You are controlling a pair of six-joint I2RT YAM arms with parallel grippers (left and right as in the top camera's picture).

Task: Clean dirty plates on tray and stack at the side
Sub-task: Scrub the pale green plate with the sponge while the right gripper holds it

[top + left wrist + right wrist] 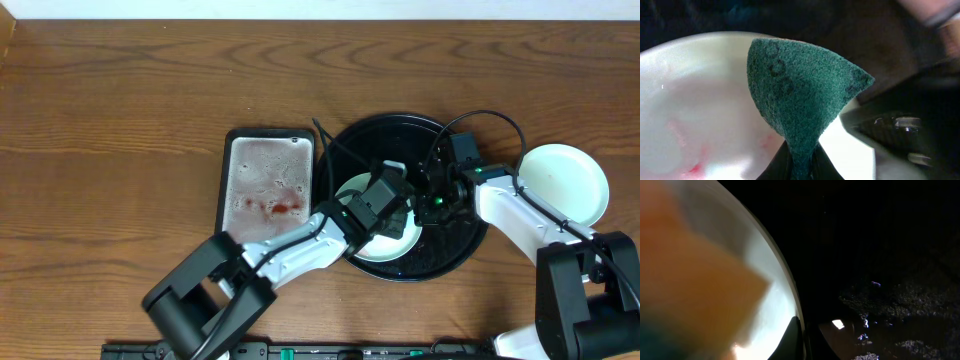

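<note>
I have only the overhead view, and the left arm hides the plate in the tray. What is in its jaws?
Observer: The left wrist view shows a green scouring pad pinched in the left jaws.
Operator: Is the plate under it dirty?
Observer: Yes, the plate has red smears near the pad.
Operator: And the right jaws?
Observer: The right wrist view shows them shut on the plate's rim.
</note>
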